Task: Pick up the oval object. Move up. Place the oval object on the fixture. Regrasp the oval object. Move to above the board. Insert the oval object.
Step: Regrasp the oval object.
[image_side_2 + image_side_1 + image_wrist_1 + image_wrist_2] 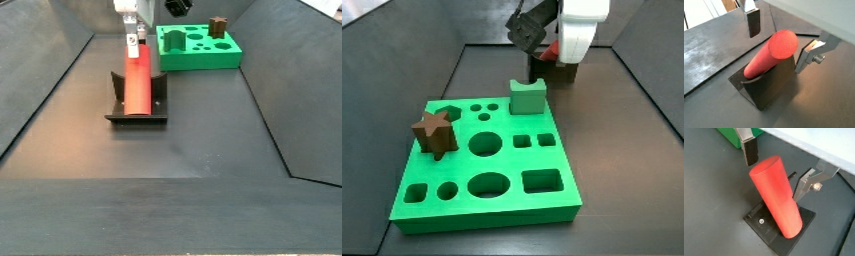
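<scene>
Gripper (pixel 777 170) jaws apart, straddling the upper end of the one smooth red oval rod (pixel 776 193) without touching it. Rod leans tilted in the single dark L-shaped fixture (pixel 765 90) on the dark floor (pixel 187 150). One bright green board (pixel 482 160) carries one brown star peg (pixel 433 130) and one green notched block (pixel 527 96).
</scene>
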